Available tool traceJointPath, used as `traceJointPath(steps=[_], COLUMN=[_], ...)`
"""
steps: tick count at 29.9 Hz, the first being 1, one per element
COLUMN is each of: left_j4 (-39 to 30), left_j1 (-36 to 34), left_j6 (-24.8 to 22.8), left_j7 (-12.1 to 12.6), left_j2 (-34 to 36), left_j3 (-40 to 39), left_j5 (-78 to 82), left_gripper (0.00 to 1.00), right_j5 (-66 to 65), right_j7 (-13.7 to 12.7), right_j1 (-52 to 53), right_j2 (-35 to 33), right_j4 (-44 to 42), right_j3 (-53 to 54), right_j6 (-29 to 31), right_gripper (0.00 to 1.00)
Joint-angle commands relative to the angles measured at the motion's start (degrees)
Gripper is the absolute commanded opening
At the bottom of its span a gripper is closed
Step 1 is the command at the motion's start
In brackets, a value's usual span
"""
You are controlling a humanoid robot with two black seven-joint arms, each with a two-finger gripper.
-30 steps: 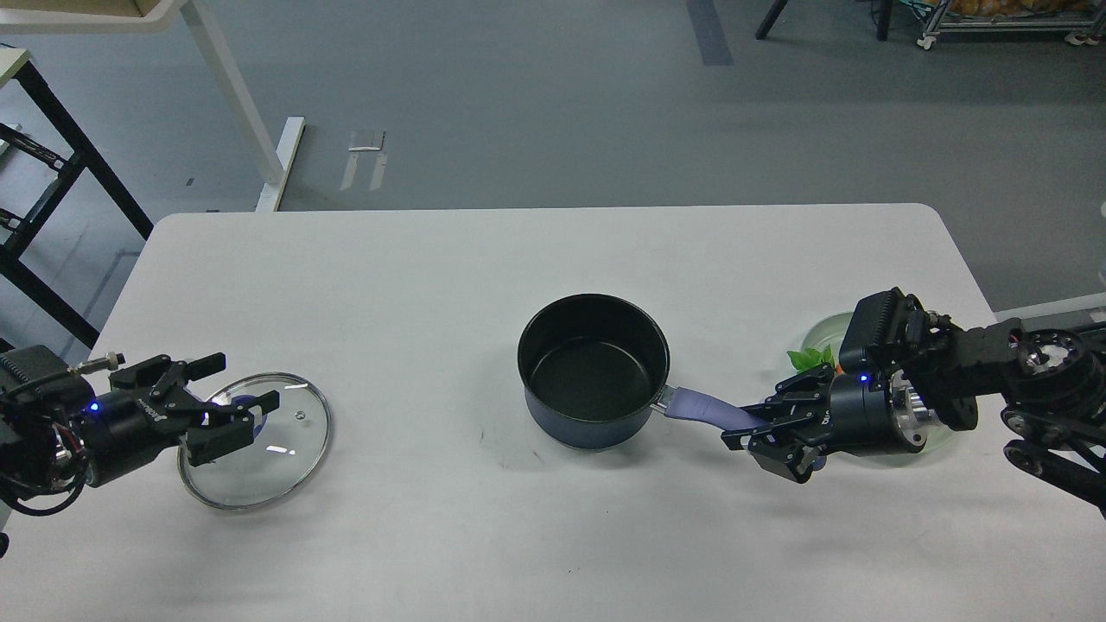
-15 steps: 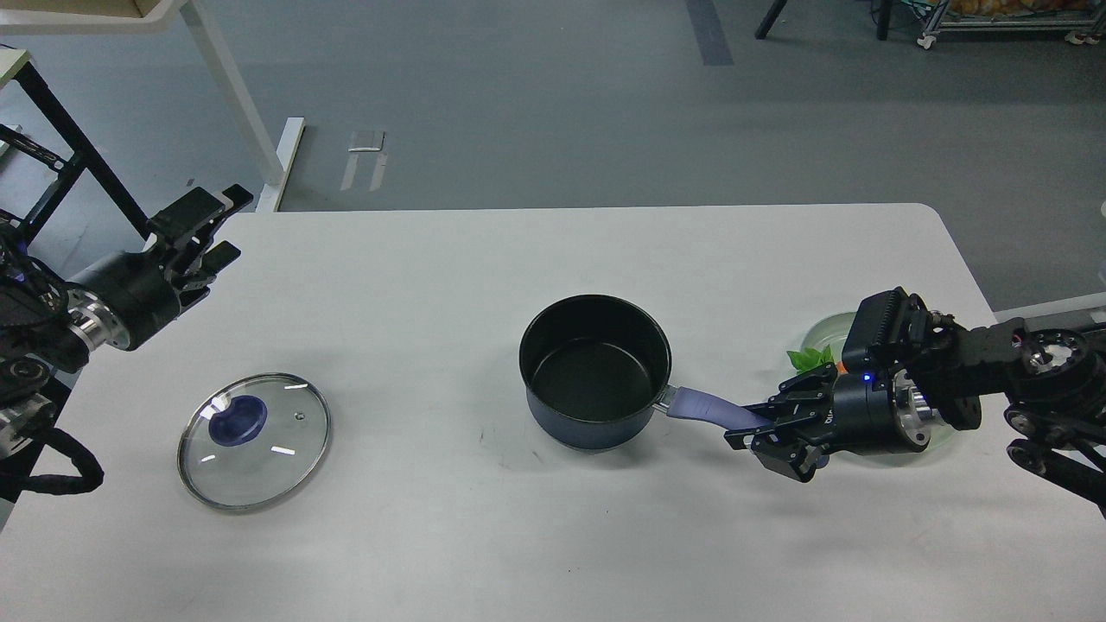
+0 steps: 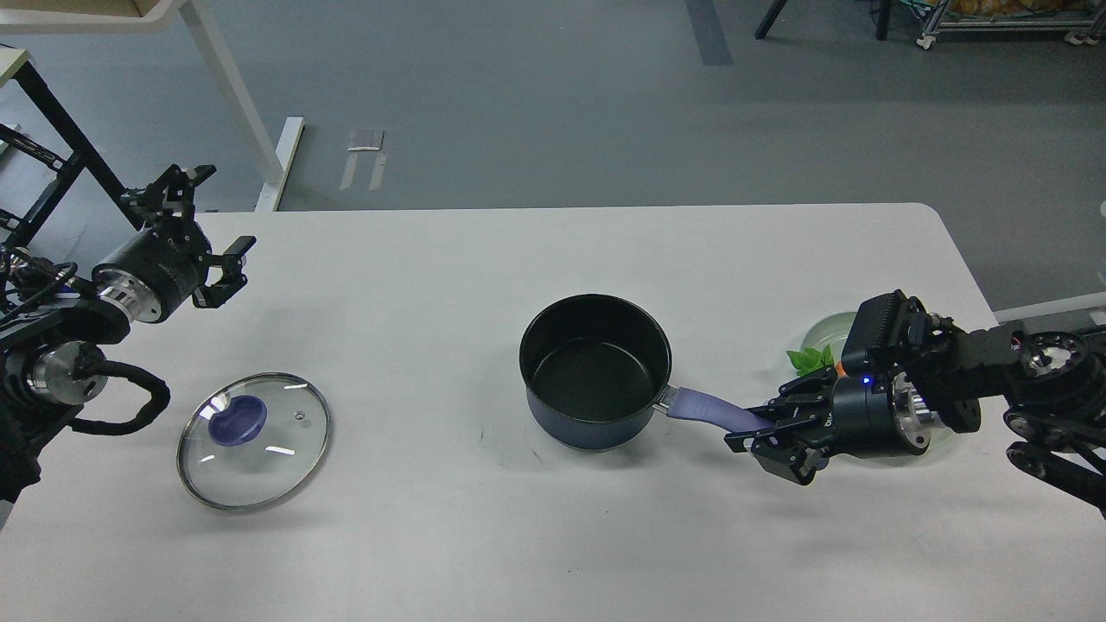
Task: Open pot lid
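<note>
My right gripper (image 3: 772, 434) is pinched around the far end of the saucepan's purple handle (image 3: 710, 408), one finger above it and one below. The handle runs left from there to the dark saucepan (image 3: 594, 370), which sits uncovered at the middle of the white table (image 3: 484, 250), its black inside showing. Just behind my right wrist a pale green plate (image 3: 825, 330) holds some green leaves (image 3: 810, 358); my arm hides most of it.

My left gripper (image 3: 210, 229) hangs above the far left corner of the table with its two fingers spread wide and nothing between them. The glass lid (image 3: 254, 440) lies flat on the table nearer to me than that gripper, well apart from it, with its blue knob (image 3: 237, 419) facing up and a steel rim round the edge. The lid is also well apart from the saucepan, off to the saucepan's left, with bare tabletop between the two.
</note>
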Motion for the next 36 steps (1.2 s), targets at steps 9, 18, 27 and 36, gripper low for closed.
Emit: traceJointPath(steps=[9, 18, 27, 36], left_j4=[0.9, 0.8, 0.8, 0.7], left_j1=[0.4, 0.4, 0.4, 0.3], left_j6=[-0.2, -0.3, -0.9, -1.9], left_j7=[-1.4, -1.3, -1.2, -1.1], left_j2=[-2.0, -1.8, -1.9, -1.8], left_j3=[-0.2, -0.2, -0.2, -0.1], left_j5=[-0.7, -0.7, -0.4, -0.2], left_gripper=[0.99, 0.99, 0.99, 0.99], right_j5=[0.2, 0.8, 9.2, 32.9], right_j7=[0.0, 0.0, 0.0, 0.0], right_j1=[0.0, 0.1, 3.0, 5.7], right_j2=[-0.1, -0.5, -6.5, -9.4], right_j4=[0.0, 0.0, 3.8, 3.6], right_j3=[0.0, 0.3, 2.4, 10.1], right_j6=[-0.1, -0.1, -0.4, -1.1], right_gripper=[0.85, 0.99, 0.99, 0.99])
